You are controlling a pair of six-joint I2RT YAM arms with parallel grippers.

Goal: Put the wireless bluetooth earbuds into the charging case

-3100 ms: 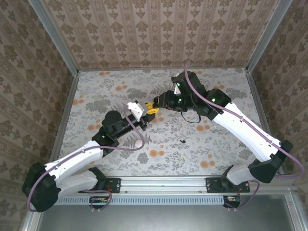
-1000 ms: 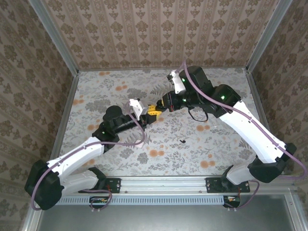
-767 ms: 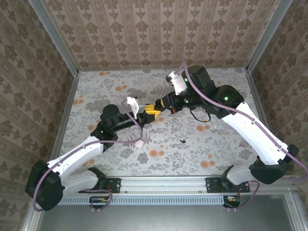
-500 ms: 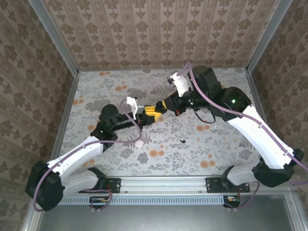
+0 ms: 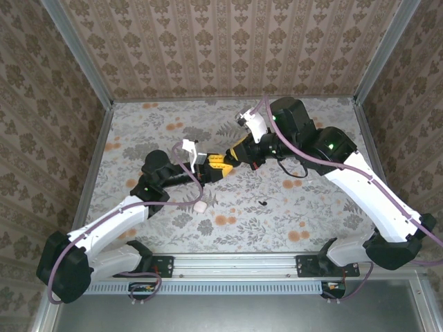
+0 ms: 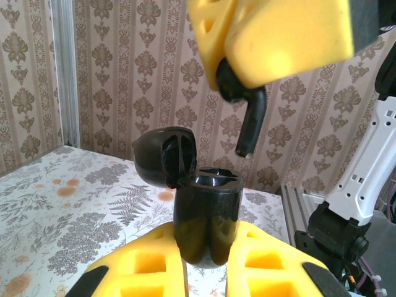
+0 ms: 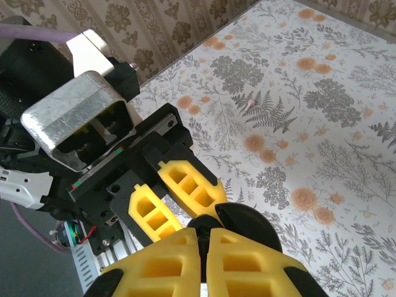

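Small black round charging case (image 6: 205,216), lid flipped open, stands upright, clamped in the left gripper (image 6: 207,263); just above its open rim, not touching, the right gripper (image 7: 203,239) pinches a black stemmed earbud (image 6: 250,127)

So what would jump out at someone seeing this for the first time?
The white left arm and right arm meet over the middle of the floral table. The left tool grips a small black charging case, lid open, and the right tool holds a black earbud just above its opening. Patterned wallpaper walls stand all round.
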